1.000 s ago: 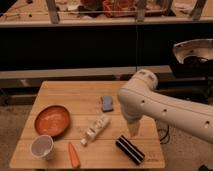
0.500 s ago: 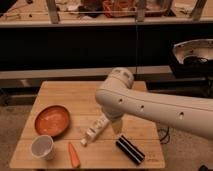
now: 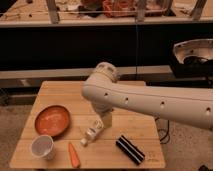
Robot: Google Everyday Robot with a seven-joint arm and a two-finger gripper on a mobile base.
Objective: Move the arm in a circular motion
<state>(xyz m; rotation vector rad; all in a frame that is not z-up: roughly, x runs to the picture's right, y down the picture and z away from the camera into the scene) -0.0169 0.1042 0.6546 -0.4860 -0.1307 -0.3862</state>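
The large white arm [image 3: 150, 102] reaches in from the right across the wooden table [image 3: 55, 92]. Its rounded joint sits over the table's middle at the back. Small dark dots run along its link. The gripper, a pale yellowish tip [image 3: 107, 121], hangs down from the joint high above the table, near a white bottle [image 3: 93, 131] in the view. The tip touches nothing that I can see.
On the table stand an orange bowl [image 3: 51, 120] and a white cup [image 3: 42, 147] at the left. An orange carrot [image 3: 73, 154] lies at the front, and a black striped object [image 3: 130, 149] lies at the front right. A dark counter runs behind the table.
The arm has swung left across the table over the last second. Its joint now covers the blue object seen earlier at the table's back. The tip has moved from the right side toward the bottle.
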